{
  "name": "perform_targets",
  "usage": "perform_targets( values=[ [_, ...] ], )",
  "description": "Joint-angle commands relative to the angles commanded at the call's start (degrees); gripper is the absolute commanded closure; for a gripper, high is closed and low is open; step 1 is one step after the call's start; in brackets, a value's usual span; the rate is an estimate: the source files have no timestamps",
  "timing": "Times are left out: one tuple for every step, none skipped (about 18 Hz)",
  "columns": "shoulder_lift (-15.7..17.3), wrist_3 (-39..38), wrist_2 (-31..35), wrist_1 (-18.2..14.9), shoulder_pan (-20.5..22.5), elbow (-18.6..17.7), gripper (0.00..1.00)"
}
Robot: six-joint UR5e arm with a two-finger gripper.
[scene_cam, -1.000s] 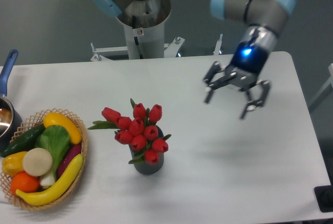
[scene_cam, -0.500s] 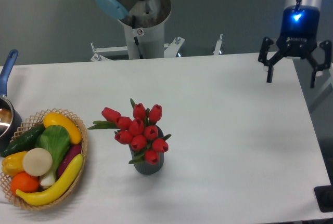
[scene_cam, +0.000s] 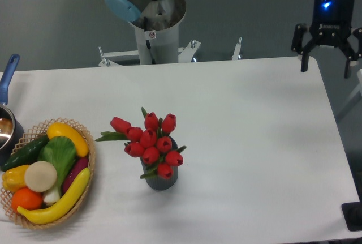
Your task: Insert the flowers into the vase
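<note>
Standing flowers [scene_cam: 150,142] in vase [scene_cam: 160,180]

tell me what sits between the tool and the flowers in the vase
Nothing: in the fixed camera view, only bare white table lies between the open tool and the flowers in the vase.

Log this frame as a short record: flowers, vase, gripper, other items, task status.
flowers: red tulip bunch standing in the vase, heads spreading wider than its mouth
vase: dark grey vase, upright, left of the table's middle near the front
gripper: gripper open, empty, above the table's far right corner, well away from the flowers
other items: wicker basket of produce at front left; pot with blue handle at left edge
task status: flowers appear inserted
</note>
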Motion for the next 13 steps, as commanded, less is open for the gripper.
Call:
perform_targets(
  values=[
    [0.26, 2.02, 2.36, -2.11, 0.52, 1.14, 0.00],
    [0.18, 3.96, 5.61, -4.30, 0.88, 2.55, 0.00],
    [0.18, 6.50, 8.42, -7.20, 0.97, 3.78, 0.00],
    [0.09, 9.92, 10.45, -9.84, 1.05, 4.57, 0.00],
    [0.09, 13.17, 11.78, -11.60, 1.40, 5.19, 0.00],
    [0.09, 15.38, 12.31, -12.32, 1.93, 5.20, 0.00],
    [0.17, 16.27, 12.32, -12.41, 2.63, 4.76, 0.00],
    [0.26, 16.37, 12.32, -12.50, 2.90, 4.67, 0.00],
    [0.26, 16.54, 12.32, -12.50, 2.90, 4.58, 0.00],
    [0.35, 16.63, 12.41, -12.50, 2.90, 4.58, 0.00],
    [0.26, 16.63, 12.41, -12.41, 2.81, 4.58, 0.00],
    [0.35, 16.63, 12.41, -12.41, 2.81, 4.58, 0.00],
    [0.35, 16.63, 12.41, -12.41, 2.81, 4.58, 0.00]
  ],
)
